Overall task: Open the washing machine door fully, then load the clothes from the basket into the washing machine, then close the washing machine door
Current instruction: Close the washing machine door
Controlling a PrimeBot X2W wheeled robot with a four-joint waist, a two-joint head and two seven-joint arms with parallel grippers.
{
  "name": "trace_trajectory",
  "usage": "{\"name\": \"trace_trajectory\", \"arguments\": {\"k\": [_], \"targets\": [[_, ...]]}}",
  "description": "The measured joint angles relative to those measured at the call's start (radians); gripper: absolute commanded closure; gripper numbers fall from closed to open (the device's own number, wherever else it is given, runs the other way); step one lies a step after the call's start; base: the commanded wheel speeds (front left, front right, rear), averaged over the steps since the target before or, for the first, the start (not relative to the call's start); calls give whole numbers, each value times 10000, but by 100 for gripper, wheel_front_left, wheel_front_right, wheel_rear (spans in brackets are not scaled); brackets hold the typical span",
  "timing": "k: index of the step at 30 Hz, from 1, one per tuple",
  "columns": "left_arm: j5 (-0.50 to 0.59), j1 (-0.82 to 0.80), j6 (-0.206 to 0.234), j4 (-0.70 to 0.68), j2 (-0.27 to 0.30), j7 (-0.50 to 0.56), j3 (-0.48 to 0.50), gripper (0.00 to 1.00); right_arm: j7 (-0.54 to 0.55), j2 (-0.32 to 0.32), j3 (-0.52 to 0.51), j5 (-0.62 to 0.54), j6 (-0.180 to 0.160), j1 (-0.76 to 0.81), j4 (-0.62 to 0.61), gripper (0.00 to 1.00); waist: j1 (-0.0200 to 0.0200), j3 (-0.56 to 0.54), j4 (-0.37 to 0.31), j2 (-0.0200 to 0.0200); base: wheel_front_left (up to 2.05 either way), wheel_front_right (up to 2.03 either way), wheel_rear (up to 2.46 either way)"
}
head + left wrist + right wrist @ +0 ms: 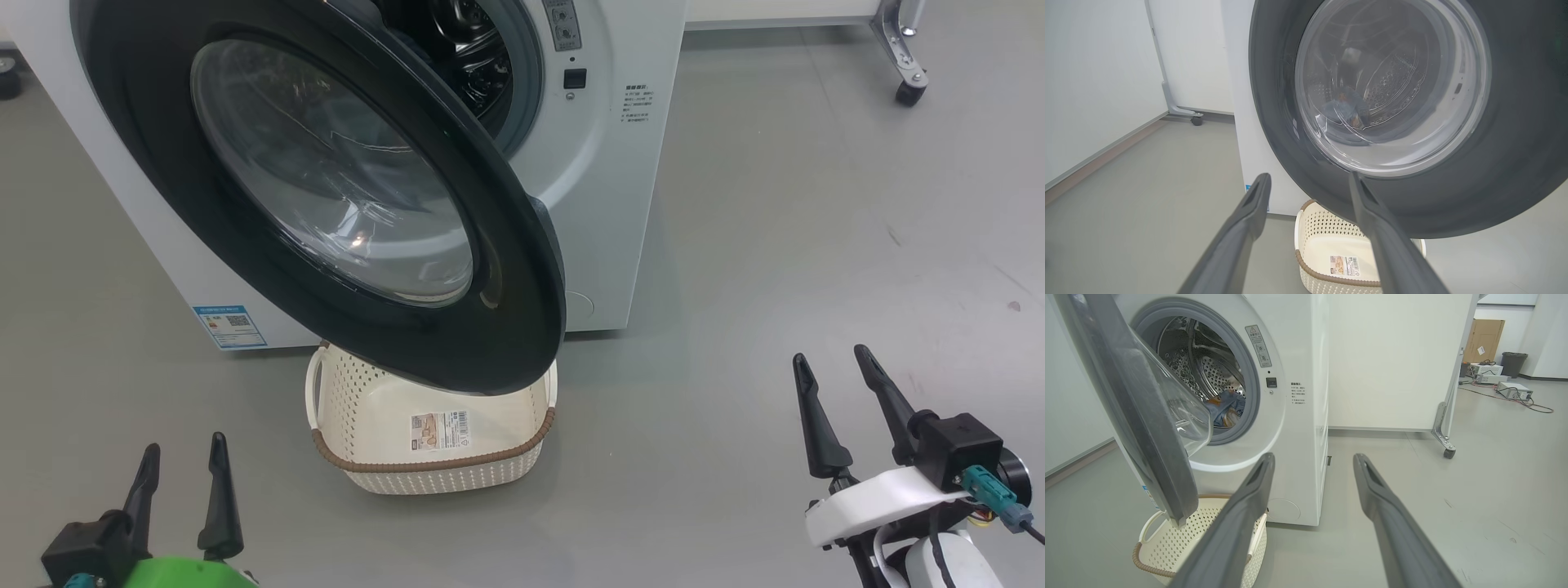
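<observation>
1. The washer [620,163] stands on the grey floor [775,245]. Its door [326,180] stands partway open, hinged on the head view's left, and the drum mouth is uncovered on the right.
2. The clothes [1227,408] are a light-blue bundle with orange-brown marks. They lie low inside the steel drum, just behind the grey gasket.
3. The basket [441,482] sits on the floor just in front of the washer, under the door's lower edge. The label sticker on its bottom is in plain sight.
4. The left claw [184,445] is at the head view's lower left. Its fingers are spread wide with nothing between them, and they point towards the door's outer face, apart from it.
5. The right claw [830,355] is at the lower right, also spread wide and gripping nothing. It hangs over bare floor, well to the right of the basket and door.
</observation>
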Motion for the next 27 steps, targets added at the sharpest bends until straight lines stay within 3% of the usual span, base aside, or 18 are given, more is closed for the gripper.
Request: {"name": "trace_trajectory", "arguments": {"k": [1,2,3,17,27], "targets": [[27,21,-33,-36,-17,0,29,0,0,2,-19,-8,0,0,2,22,0,-2,0,0,0,0,0],[33,35,-73,-61,-35,0,52,0,0,4,-31,-12,0,0,8,64,0,-5,-1,0,0,0,0],[50,61,-81,-90,-58,0,81,0,0,10,-42,-10,0,0,19,98,0,-7,-1,0,0,0,0],[489,347,-349,-270,-470,0,408,0,0,167,-40,345,0,-6,176,100,0,6,3,0,0,0,0],[652,383,-529,-314,-671,0,617,0,0,244,407,788,0,-1853,-1450,100,0,25,26,0,0,0,0]]}}
